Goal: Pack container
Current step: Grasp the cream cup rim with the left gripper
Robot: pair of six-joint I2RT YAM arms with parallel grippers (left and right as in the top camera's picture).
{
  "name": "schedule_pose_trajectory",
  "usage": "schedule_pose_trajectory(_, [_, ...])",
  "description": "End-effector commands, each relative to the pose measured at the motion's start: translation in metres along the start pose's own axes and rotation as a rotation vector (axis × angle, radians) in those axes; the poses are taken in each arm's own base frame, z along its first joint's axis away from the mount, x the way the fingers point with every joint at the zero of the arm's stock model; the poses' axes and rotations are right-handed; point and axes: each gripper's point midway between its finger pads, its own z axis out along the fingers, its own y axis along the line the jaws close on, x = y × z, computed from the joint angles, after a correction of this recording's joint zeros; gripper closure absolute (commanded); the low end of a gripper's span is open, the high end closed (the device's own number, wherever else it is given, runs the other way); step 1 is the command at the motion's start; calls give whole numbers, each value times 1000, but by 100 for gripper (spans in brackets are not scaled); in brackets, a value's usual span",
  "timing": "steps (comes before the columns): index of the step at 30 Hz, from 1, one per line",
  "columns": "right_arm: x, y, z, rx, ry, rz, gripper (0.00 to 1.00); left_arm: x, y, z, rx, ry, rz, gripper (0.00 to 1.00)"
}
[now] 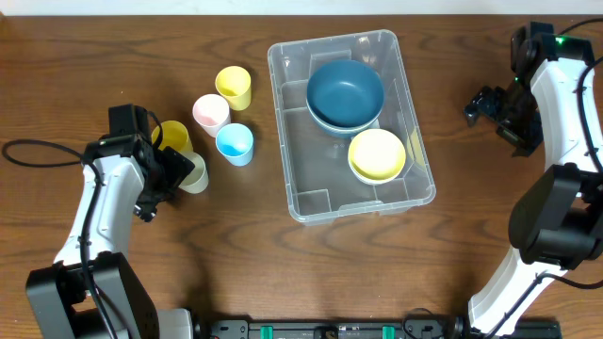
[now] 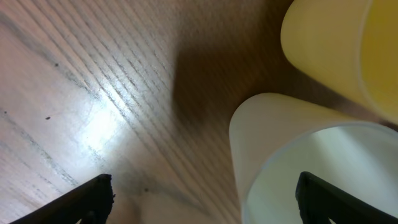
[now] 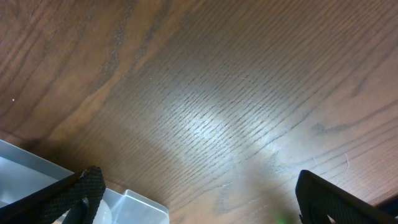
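Pickup of pale cup (image 2: pixel 311 143) looking like the step in hand. Left gripper (image 2: pixel 203 190) sitting wide open at lower left of overhead frame, one finger (image 2: pixel 329 199) seemingly over the cup mouth, the other outside over bare table (image 2: pixel 93 93). Needing to drop lower so the cup wall sits between the jaws before closing; squeezing gently, thin wall likely flexing. Watching yellow cup (image 2: pixel 336 50) just beside it, upper right of wrist frame, avoiding a knock. Container (image 1: pixel 316 165) sitting centre of overhead frame, already holding dark blue bowl (image 1: pixel 345 89) and yellow bowl (image 1: pixel 377 153); aiming for free floor at its lower left. Right gripper (image 3: pixel 199 183) idling wide open over table, right side.
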Motion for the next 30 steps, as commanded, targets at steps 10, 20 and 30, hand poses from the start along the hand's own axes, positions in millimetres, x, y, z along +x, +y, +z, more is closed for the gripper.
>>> schedule_pose_trajectory(10, [1, 0, -6, -5, -14, 15, 1, -1, -11, 6, 48, 21, 43, 45])
schedule_pose_trajectory(20, [1, 0, -6, -5, -14, 15, 1, -1, -11, 8, 46, 23, 93, 41])
schedule_pose_trajectory(30, [1, 0, -6, -5, -14, 15, 1, 3, -10, 18, 24, 52, 101, 66])
